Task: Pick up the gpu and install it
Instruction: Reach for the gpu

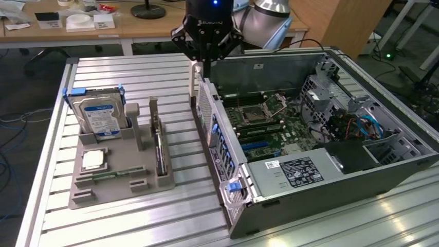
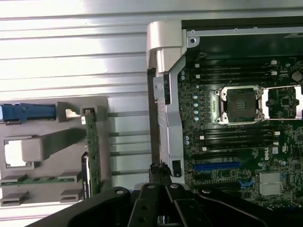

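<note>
The gpu (image 1: 160, 152) stands on edge in a slot of the grey holder tray (image 1: 103, 193), a thin green card with a dark fan side; in the wrist view the gpu (image 2: 91, 151) shows edge-on. My gripper (image 1: 203, 60) hangs shut and holds nothing, above the far corner of the open computer case (image 1: 309, 206), by its side wall nearest the tray. It is well apart from the gpu. In the wrist view the gripper (image 2: 160, 178) sits over that wall, between the tray and the motherboard (image 2: 236, 137).
A silver hard drive (image 1: 102, 116) with a blue-white label stands upright in the tray's far end. A processor chip (image 1: 92, 159) and a memory stick (image 1: 113, 174) lie in the tray. The ribbed metal table (image 1: 137, 221) carries it all; a desk (image 1: 103, 25) stands behind.
</note>
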